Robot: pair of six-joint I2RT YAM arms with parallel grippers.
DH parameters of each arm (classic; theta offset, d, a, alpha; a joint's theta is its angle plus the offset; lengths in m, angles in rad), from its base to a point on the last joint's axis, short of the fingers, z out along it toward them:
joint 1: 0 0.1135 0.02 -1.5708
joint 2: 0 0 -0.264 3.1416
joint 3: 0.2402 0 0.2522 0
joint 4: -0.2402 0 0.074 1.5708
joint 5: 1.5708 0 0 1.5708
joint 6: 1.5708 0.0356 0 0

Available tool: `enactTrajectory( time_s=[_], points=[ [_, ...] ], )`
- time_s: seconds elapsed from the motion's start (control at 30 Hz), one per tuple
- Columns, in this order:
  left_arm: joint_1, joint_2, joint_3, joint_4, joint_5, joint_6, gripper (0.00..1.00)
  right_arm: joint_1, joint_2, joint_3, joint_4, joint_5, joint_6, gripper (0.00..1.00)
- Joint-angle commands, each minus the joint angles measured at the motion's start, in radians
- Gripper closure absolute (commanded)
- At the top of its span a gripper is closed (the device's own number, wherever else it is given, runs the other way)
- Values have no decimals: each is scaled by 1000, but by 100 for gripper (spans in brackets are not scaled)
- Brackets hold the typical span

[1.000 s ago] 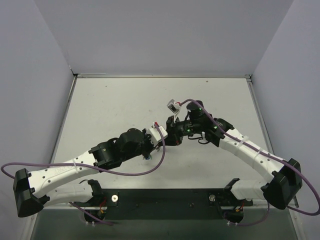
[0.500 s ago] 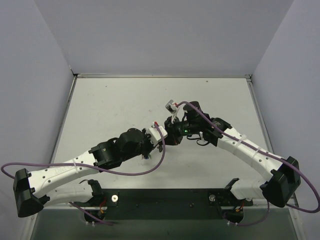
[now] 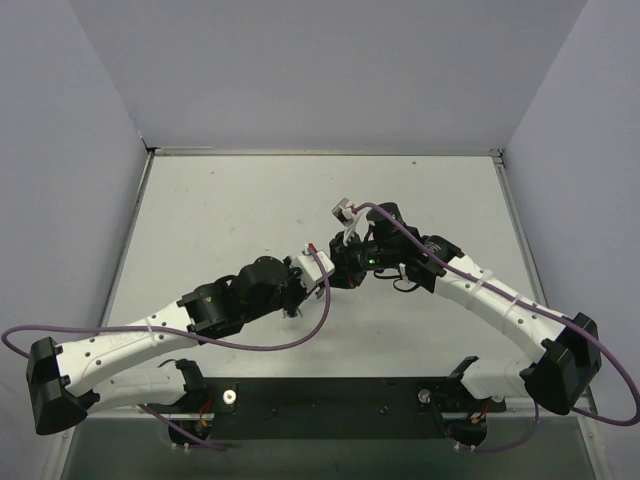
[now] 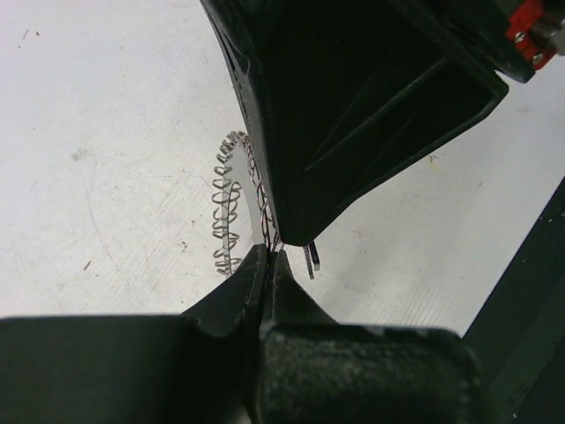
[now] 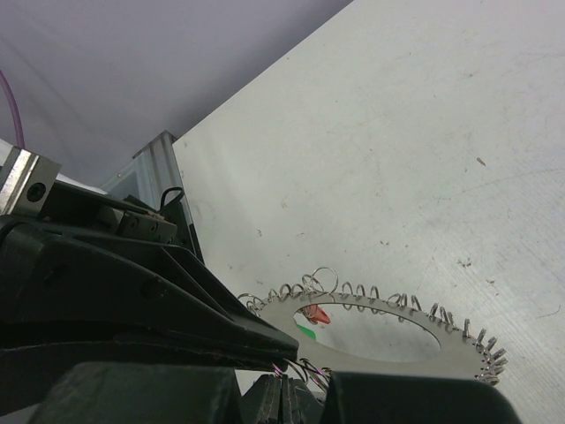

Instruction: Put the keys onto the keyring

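Keyring (image 5: 459, 346) lower centre, left gripper (image 4: 267, 258) and right gripper (image 5: 284, 382) both clamped on its coil; hold tension even, thread keys (image 5: 315, 314) slowly.

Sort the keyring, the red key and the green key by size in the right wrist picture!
1. keyring: biggest by far.
2. red key and green key: only small bits of each show inside the loop. They look about alike, so I can't rank one above the other.
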Motion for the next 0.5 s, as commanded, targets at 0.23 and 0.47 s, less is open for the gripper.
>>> enactTrajectory(
  time_s=[0.23,0.47],
  points=[
    [-7,-66,12,119,36,-11,100,-22,-17,-7,46,27,11,100],
    [-7,-88,4,131,51,-19,100,-56,-22,-44,89,-16,34,100]
  ],
)
